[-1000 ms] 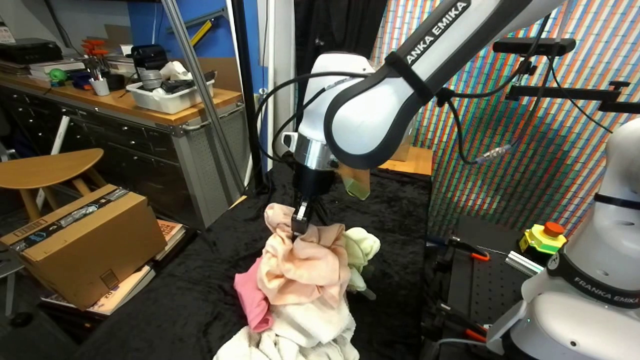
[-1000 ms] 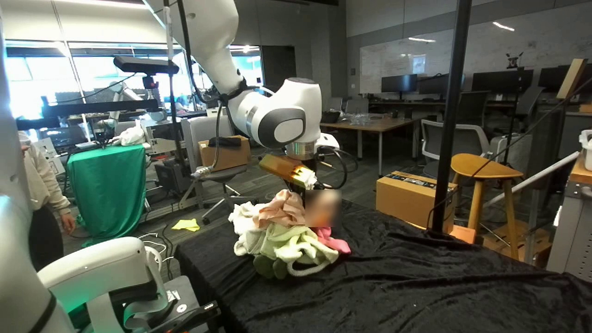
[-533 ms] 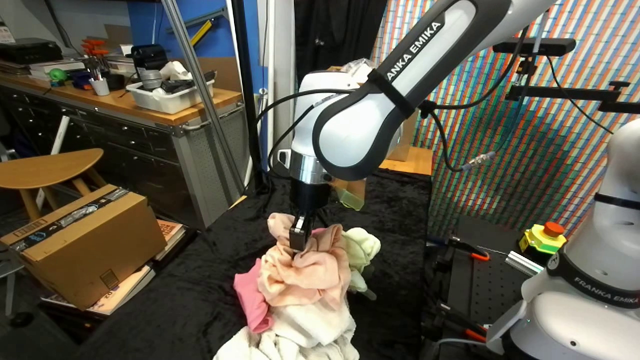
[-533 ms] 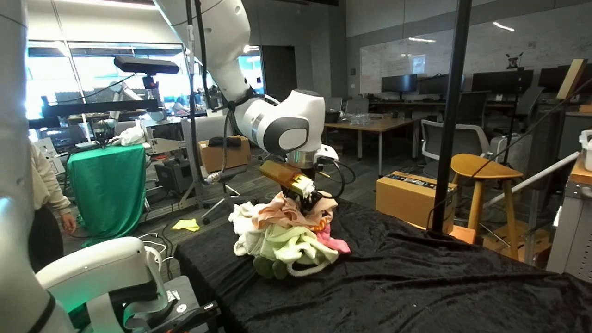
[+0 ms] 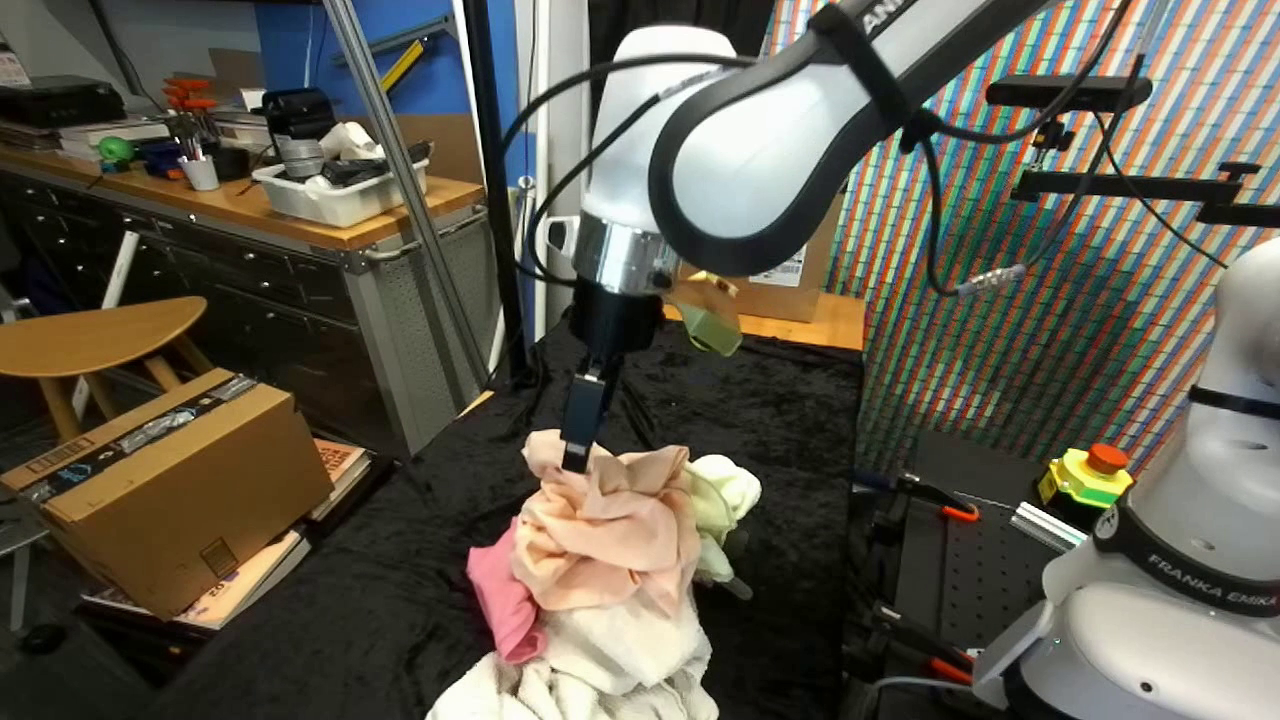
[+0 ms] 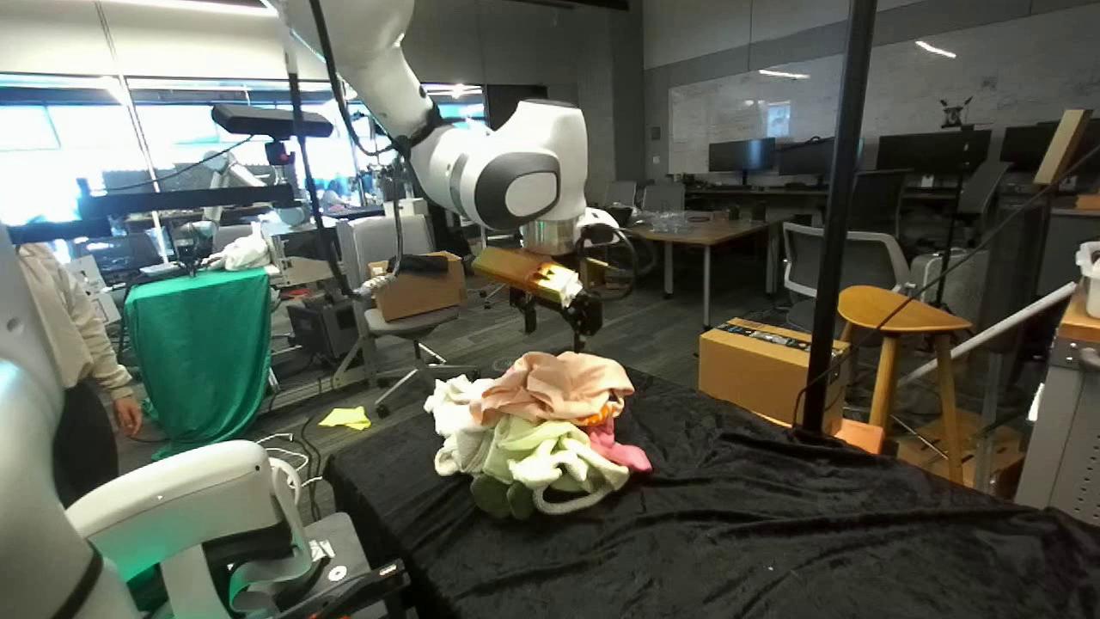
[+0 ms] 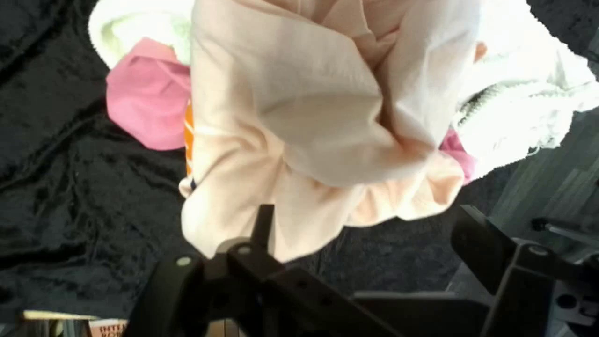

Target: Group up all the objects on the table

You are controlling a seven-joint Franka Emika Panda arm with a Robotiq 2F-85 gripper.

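The gripper [image 6: 555,337] is spread wide, with nothing held, over the peach cloth [image 6: 556,387], around which a pink cloth [image 5: 503,598], a white cloth [image 5: 630,645] and a pale green cloth [image 6: 550,449] are bunched on the surface [image 6: 773,516] below. A slow, straight lift is probably called for before any closing, so that no fold is snagged.

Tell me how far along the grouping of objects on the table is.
Done, it seems: the peach cloth lies bunched over the white cloth, green cloth and pink cloth. In hand: nothing; the claw stands open above the peach cloth. Left: probably just moving the claw away, since the cord also lies at the green cloth's edge.
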